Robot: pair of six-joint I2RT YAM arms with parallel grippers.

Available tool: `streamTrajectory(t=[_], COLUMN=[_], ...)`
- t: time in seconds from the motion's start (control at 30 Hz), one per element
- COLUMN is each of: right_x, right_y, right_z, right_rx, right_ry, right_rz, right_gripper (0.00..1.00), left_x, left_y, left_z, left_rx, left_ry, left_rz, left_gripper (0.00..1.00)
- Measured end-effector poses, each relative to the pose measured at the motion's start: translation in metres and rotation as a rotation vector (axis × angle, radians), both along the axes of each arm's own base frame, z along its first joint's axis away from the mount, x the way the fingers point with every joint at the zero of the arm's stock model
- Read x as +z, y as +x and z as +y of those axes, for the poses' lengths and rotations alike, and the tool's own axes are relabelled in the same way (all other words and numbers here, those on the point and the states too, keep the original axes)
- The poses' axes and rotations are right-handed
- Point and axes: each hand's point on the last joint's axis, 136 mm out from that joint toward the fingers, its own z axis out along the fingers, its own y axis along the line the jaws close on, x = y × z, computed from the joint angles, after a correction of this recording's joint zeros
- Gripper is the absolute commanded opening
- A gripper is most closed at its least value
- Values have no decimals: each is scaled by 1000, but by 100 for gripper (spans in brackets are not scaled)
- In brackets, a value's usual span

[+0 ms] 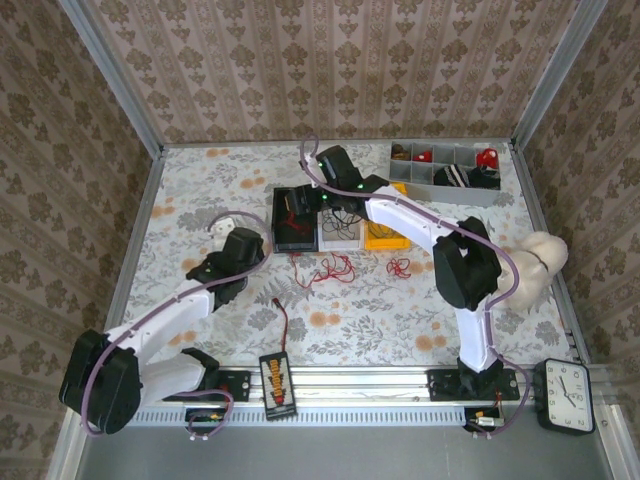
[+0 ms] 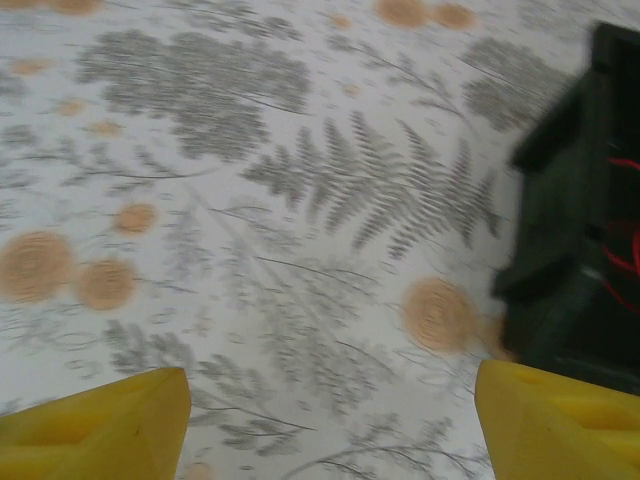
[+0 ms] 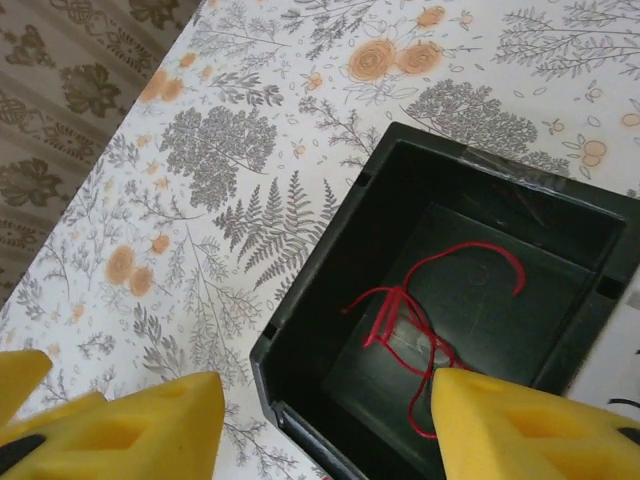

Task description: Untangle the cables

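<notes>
Bins stood in a row past the middle of the table, toward its far edge: a black bin (image 1: 280, 222), a white bin (image 1: 338, 243) and a yellow bin (image 1: 385, 243), side by side. In the black bin lay a red cable (image 3: 392, 312), knotted at one spot with a loop curving off across the floor of the bin. Thin dark wires (image 1: 345, 213) lay in the white bin. More of the cables lay loose on the table just nearside of the row: a red tangle (image 1: 333, 268) in front of the white bin and a smaller red clump (image 1: 399, 266) in front of the yellow one. A grey divided tray (image 1: 440, 192) sat at the far right corner, with red and dark items too small to name.

The right wrist view looked straight down into the black bin and showed the knot plainly; the top view gave the whole row and the loose tangles. The left wrist view, blurred, caught a corner of the black bin with red strands inside.

The right arm reached far and left from its base, its claw (image 3: 322, 420) hanging over the far part of the black bin, fingers spread and empty. The left arm stretched forward over bare cloth left of the row; its claw (image 2: 325, 425) was spread wide, nothing between the fingers.
</notes>
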Motion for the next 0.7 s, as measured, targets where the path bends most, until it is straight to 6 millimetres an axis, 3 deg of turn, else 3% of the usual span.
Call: streamTrajectory(t=[0.2, 0.37, 0.47, 0.53, 0.7], right_x=[7, 26, 33, 33, 4], right_y=[-14, -26, -25, -23, -42], right_z=[-35, -86, -112, -125, -153], right_rx=[-64, -165, -226, -263, -316], right_ry=[-45, -34, -28, -11, -38], right_rz=[-40, -79, -89, -102, -32], right_gripper=[59, 59, 59, 59, 58], left_x=[-17, -34, -36, -37, -45], left_y=[-4, -29, -43, -50, -57], left_z=[-73, -129, -146, -153, -172], left_rx=[-347, -663, -775, -832, -924], left_ry=[-36, -73, -97, -106, -98], left_rz=[54, 158, 188, 206, 248], left_gripper=[74, 71, 57, 56, 55])
